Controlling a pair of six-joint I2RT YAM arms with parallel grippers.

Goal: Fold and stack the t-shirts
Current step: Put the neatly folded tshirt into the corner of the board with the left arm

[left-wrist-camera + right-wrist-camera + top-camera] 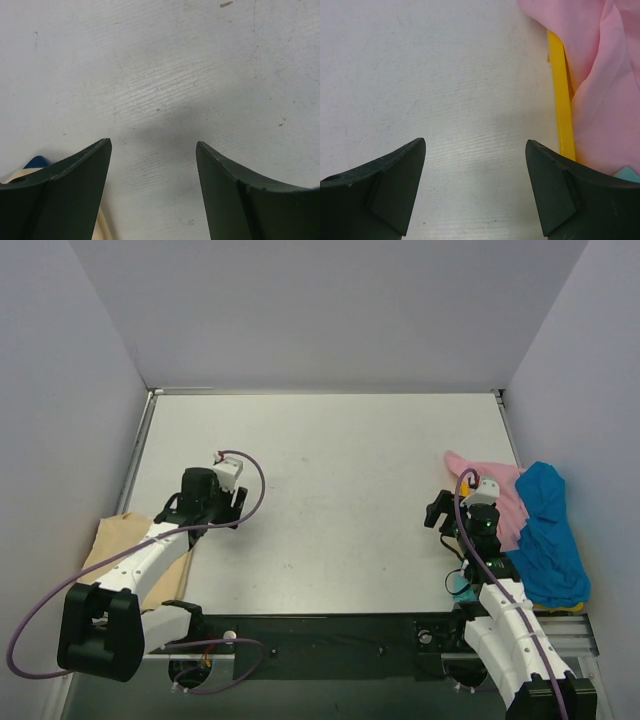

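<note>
- The left jaws stand wide open over bare bench [330,480] and hold nothing.
- The right jaws are also spread wide with nothing between them, only white bench surface.
- The tan t-shirt [120,540] lies flat at the bench's 8 o'clock edge, partly under the left arm [150,550].
- The pink t-shirt [505,502] lies crumpled at 3 o'clock, just beside the right arm [490,570].
- The bright blue t-shirt [548,535] lies against the pink one at about 4 o'clock, over the bench's right edge.
- From the right wrist I see pink cloth draped over a yellow strip [562,100] at 1 o'clock of the jaws.
- A teal scrap [627,174] peeks out below the pink cloth.
</note>
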